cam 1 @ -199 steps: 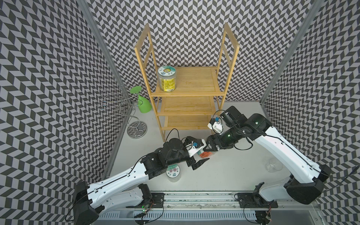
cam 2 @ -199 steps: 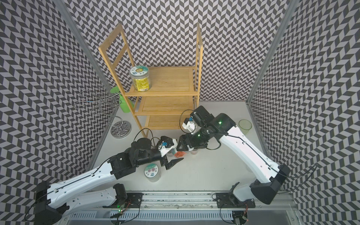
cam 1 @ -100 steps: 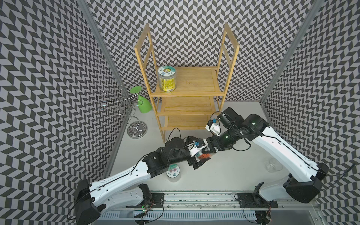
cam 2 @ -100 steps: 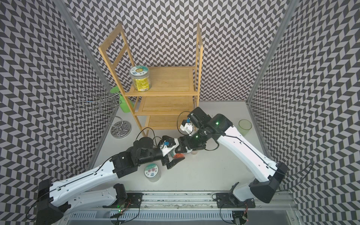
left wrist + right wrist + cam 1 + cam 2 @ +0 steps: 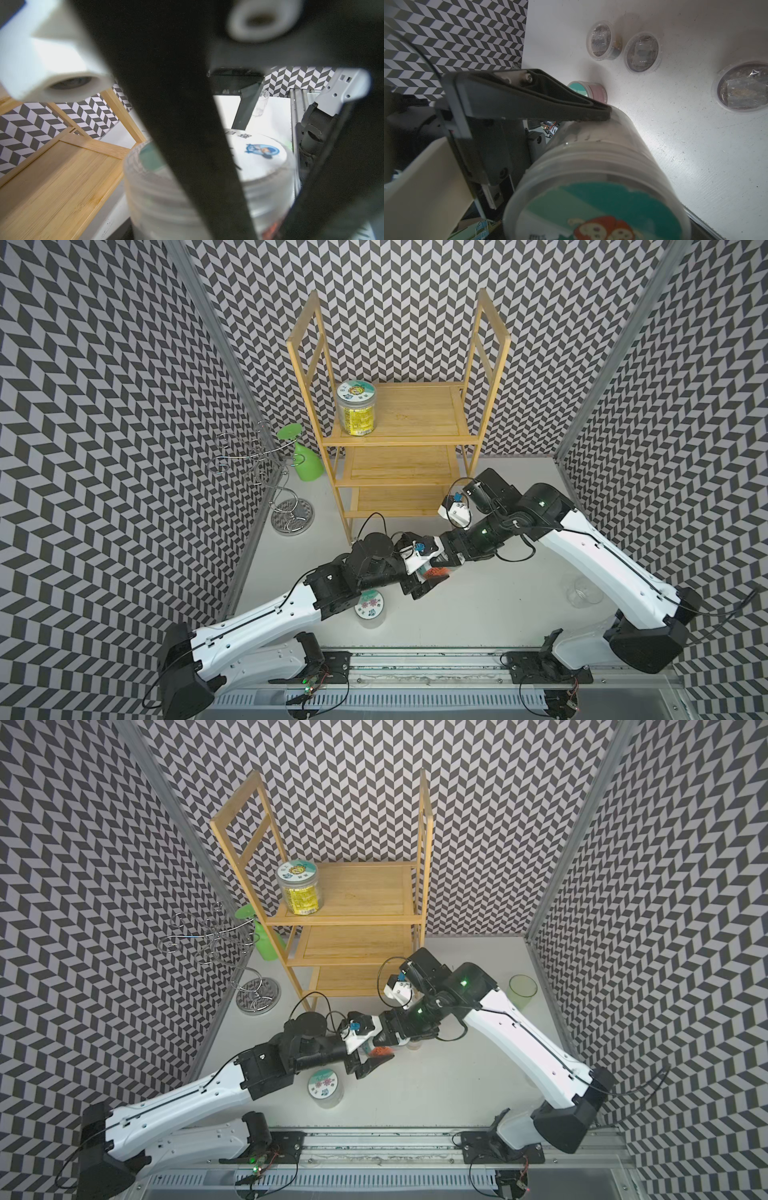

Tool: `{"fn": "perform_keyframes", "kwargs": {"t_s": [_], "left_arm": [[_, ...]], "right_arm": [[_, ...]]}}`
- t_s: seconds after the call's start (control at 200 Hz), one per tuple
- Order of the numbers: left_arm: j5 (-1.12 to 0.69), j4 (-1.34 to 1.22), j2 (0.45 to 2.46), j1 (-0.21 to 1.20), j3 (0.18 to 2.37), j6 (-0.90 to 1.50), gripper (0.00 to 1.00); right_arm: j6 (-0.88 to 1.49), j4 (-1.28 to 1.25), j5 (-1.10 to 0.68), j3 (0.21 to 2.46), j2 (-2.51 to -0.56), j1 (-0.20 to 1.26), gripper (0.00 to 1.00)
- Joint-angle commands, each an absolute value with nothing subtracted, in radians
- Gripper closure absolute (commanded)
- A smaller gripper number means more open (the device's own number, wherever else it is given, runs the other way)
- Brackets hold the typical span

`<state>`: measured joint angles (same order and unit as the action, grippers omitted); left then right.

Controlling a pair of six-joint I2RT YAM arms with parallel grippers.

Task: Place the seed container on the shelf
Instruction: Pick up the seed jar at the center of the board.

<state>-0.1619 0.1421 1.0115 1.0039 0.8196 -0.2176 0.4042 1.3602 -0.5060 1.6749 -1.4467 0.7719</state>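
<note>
The seed container [image 5: 438,572], a clear jar with an orange-red label, hangs above the table in front of the shelf [image 5: 415,414], a tall bamboo rack. Both grippers meet on it. My right gripper [image 5: 441,563] is shut on it from the right, and the jar's teal lid [image 5: 602,207] fills the right wrist view. My left gripper [image 5: 432,578] comes from the left. One of its black fingers [image 5: 529,99] lies flat on the jar's side, and its lower finger [image 5: 374,1063] shows under the jar. In the left wrist view the jar [image 5: 261,160] sits close up, partly behind a dark bar.
A yellow-labelled jar [image 5: 355,408] stands on the shelf's top tier. A white-lidded jar [image 5: 370,605] stands on the table under the left arm. A wire stand [image 5: 266,472] and a green glass [image 5: 305,456] are at the left, a clear cup [image 5: 582,591] and a green cup [image 5: 523,990] at the right. Three small tubs [image 5: 641,52] sit on the table.
My left gripper has moved in onto the jar and its jaws have narrowed around it. The right arm has shifted slightly leftward with the jar.
</note>
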Motion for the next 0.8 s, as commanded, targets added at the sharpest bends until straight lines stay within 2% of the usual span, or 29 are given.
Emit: {"fn": "perform_keyframes", "kwargs": {"t_s": [0.0, 0.14, 0.32, 0.796], "left_arm": [[-0.172, 0.16, 1.007, 1.009, 0.853, -0.234, 0.16], [-0.172, 0.172, 1.001, 1.009, 0.855, -0.236, 0.17], [-0.187, 0.158, 0.995, 1.01, 0.852, -0.225, 0.01], [-0.208, 0.186, 0.931, 0.996, 0.834, -0.225, 0.0]], "right_arm": [[0.392, 1.301, -0.554, 1.709, -1.443, 0.796, 0.27], [0.389, 1.301, -0.557, 1.717, -1.445, 0.796, 0.26], [0.384, 1.288, -0.583, 1.718, -1.449, 0.799, 0.27], [0.388, 1.235, -0.658, 1.71, -1.427, 0.805, 0.28]]}}
